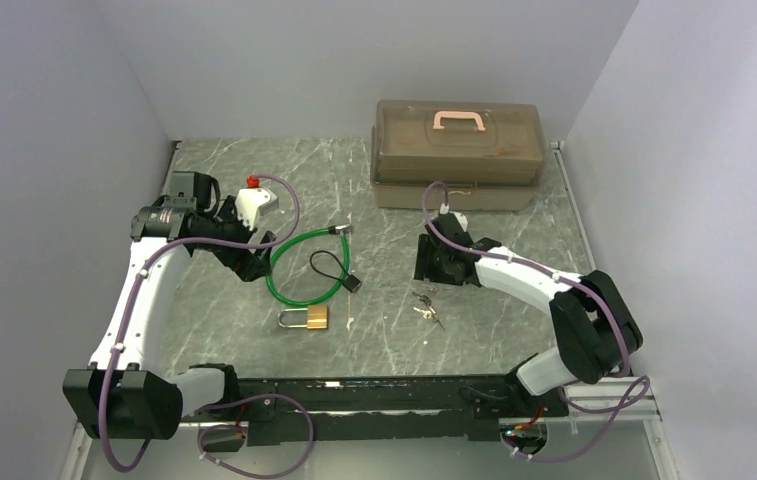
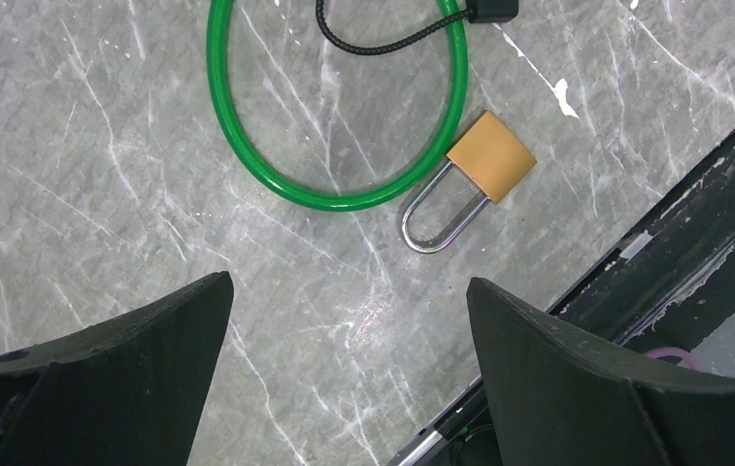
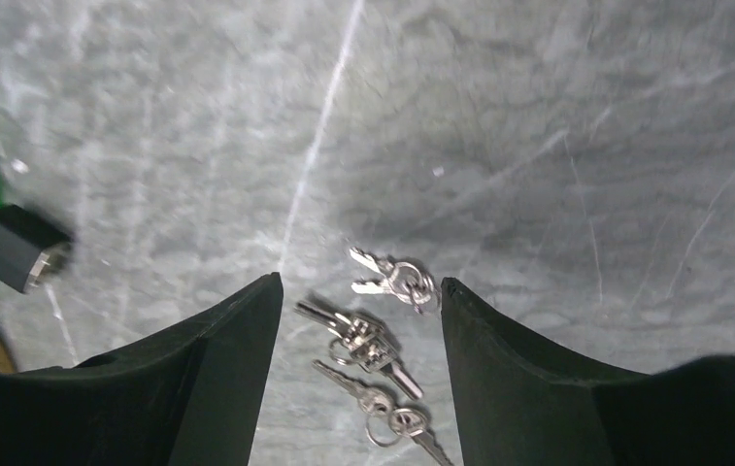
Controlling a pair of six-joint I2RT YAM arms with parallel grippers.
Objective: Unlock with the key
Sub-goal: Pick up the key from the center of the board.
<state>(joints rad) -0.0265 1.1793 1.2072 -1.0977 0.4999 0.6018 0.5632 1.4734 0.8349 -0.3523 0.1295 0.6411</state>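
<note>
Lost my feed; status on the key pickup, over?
Left gripper open, empty. Right gripper open over key bunch, not gripping. Brass padlock untouched beside green cable. Nothing in the way.

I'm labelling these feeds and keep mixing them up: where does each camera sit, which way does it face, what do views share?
Top external: above and behind the bases, facing down over the table; left arm and right arm show.
Left wrist: on that arm, facing down at the padlock and green cable; open left gripper below.
Right wrist: on that arm, facing down at the keys; right gripper straddles them.
Shared: top and left wrist show the padlock; top and right wrist, the keys.
</note>
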